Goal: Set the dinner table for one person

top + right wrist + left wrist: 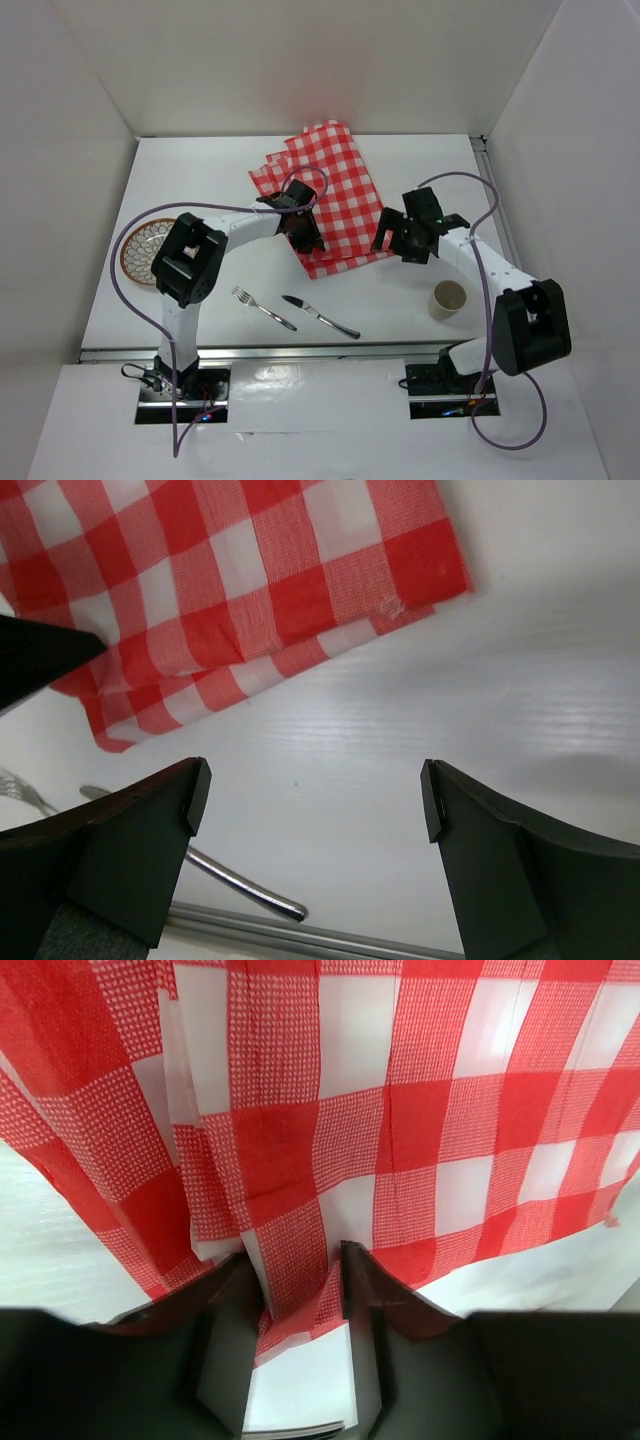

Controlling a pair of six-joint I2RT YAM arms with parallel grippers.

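A red-and-white checked cloth (335, 190) lies rumpled and partly folded at the back middle of the white dinner table (200, 180). My left gripper (300, 232) is at the cloth's near left edge. In the left wrist view a raised fold of the cloth (300, 1250) is bunched between its fingers, so my left gripper (295, 1260) is shut on it. My right gripper (400, 243) hovers just right of the cloth's near corner (230, 590). In the right wrist view my right gripper (310, 795) is wide open over bare table, holding nothing.
A patterned plate (147, 250) sits at the left. A fork (262, 307) and a knife (320, 316) lie near the front edge, and a paper cup (448, 299) stands at the right. The knife handle (240, 885) and a metal rail (350, 940) show below the right gripper.
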